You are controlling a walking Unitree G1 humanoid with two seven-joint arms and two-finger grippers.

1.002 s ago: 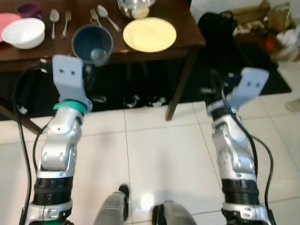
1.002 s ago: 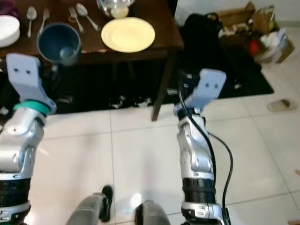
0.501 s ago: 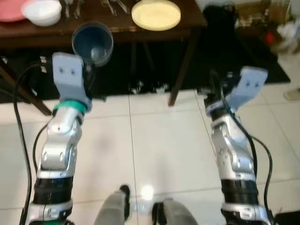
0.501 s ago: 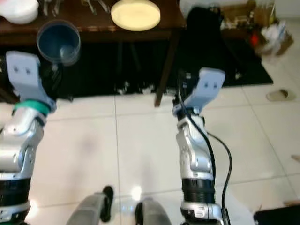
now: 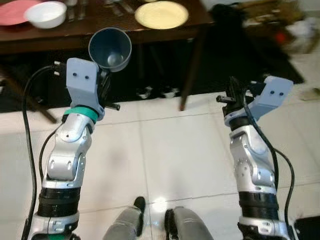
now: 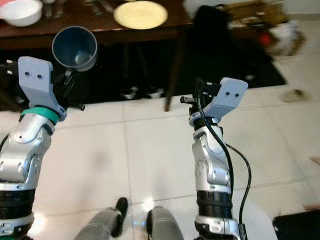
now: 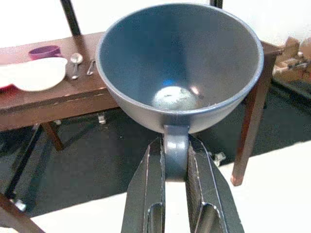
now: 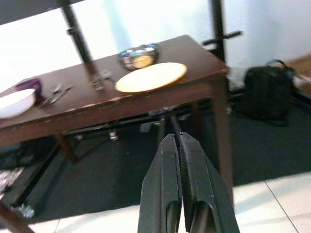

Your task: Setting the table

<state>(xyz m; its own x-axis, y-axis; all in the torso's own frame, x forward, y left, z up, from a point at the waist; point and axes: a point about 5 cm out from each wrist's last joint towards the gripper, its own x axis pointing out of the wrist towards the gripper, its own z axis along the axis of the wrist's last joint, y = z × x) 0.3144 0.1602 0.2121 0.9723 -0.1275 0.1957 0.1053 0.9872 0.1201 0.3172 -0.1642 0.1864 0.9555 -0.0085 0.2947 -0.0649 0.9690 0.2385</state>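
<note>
Now the left gripper [image 7: 176, 170] holds a blue cup [image 7: 179, 68] by its handle, short of the table [image 5: 165, 31]. Beside it, the right gripper [image 8: 177, 145] has its jaws pressed together, empty.

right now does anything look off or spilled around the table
Nothing spilled or damaged stands out. The yellow plate, white bowl and cutlery sit flat on the dark table. The one item off the table is the blue cup, empty and held by its handle in the left end effector, short of the table edge.
</note>
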